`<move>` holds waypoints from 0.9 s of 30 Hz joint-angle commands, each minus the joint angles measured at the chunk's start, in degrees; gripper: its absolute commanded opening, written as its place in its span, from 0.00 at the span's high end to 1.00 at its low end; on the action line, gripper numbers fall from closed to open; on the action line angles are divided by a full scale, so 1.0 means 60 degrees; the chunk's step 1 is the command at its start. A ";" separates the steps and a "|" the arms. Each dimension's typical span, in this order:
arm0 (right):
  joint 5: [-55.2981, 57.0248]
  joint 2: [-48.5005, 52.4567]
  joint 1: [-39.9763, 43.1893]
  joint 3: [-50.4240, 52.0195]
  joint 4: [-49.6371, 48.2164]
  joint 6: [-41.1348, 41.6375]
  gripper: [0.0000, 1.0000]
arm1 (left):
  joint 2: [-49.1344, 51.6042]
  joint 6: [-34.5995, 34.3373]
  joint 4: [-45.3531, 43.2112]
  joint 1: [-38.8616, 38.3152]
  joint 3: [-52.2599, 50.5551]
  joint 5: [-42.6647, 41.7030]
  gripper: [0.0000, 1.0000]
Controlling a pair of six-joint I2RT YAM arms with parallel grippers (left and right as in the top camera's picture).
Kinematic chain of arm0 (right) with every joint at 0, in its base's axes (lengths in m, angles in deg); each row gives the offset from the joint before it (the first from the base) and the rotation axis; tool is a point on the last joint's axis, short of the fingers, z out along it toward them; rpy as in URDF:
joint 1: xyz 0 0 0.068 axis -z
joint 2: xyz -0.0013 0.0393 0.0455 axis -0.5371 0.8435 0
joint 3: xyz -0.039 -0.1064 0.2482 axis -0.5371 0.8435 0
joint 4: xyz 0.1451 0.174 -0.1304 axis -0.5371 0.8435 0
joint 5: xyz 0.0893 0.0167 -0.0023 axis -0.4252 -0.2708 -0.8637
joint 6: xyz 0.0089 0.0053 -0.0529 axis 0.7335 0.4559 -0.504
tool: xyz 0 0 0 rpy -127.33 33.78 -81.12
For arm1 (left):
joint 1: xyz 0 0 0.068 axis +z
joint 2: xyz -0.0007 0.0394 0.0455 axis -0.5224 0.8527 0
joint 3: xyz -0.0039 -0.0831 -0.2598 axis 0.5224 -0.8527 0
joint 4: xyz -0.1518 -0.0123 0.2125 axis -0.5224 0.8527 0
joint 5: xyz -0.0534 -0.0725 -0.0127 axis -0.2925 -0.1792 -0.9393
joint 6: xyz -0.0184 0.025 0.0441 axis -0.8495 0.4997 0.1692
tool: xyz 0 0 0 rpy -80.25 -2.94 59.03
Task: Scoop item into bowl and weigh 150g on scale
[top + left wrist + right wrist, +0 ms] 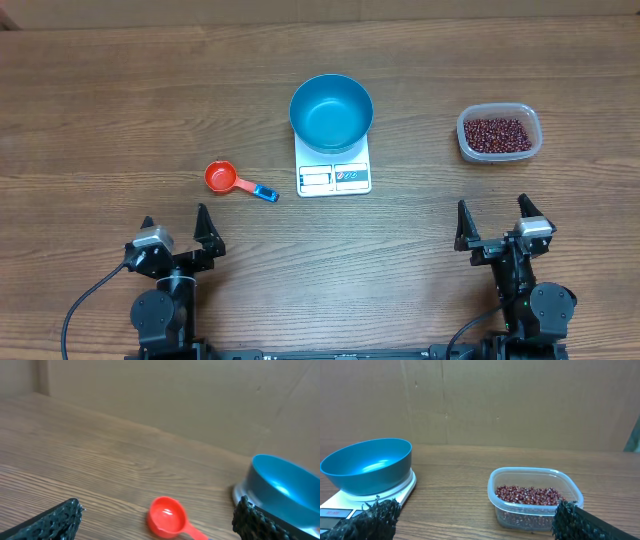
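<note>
A bright blue bowl stands on the small white scale at the table's middle; both also show in the right wrist view, the bowl on the scale. Dark red-brown beans fill a clear tub at the right, with the beans ahead of my right gripper. A red measuring scoop with a blue handle end lies left of the scale. My left gripper is open and empty near the front edge, the scoop lying ahead of it. My right gripper is open and empty below the tub.
A brown cardboard wall backs the wooden table on the far side. The blue bowl's edge shows at the right of the left wrist view.
</note>
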 commanded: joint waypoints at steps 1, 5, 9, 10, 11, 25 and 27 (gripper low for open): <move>0.0098 -0.0106 -0.0022 0.0102 -0.0033 0.0033 0.00 | -0.0084 -0.1424 -0.0029 0.0033 -0.0029 -0.0590 0.00; 0.0098 -0.0106 -0.0022 0.0102 -0.0033 0.0036 0.00 | -0.0084 -0.0849 0.0084 0.0033 0.0328 -0.2047 0.00; 0.0098 -0.0106 -0.0022 0.0102 -0.0033 0.0033 0.00 | -0.0084 -0.0710 0.0827 0.0040 0.1151 -0.1909 0.00; 0.0098 -0.0106 -0.0022 0.0102 -0.0033 0.0033 0.00 | -0.0084 -0.0692 0.1096 0.0040 0.1432 -0.1789 0.00; 0.0098 -0.0106 -0.0022 0.0102 -0.0033 0.0033 0.00 | -0.0084 -0.0688 0.1432 0.0040 0.1778 -0.1614 0.00; 0.0098 -0.0106 -0.0022 0.0102 -0.0033 0.0033 0.00 | 0.2116 -0.0732 0.5544 0.0040 0.6492 -0.0860 0.00; 0.0098 -0.0106 -0.0022 0.0102 -0.0033 0.0033 0.00 | 0.2889 -0.0736 0.6226 0.0040 0.7380 -0.0681 0.00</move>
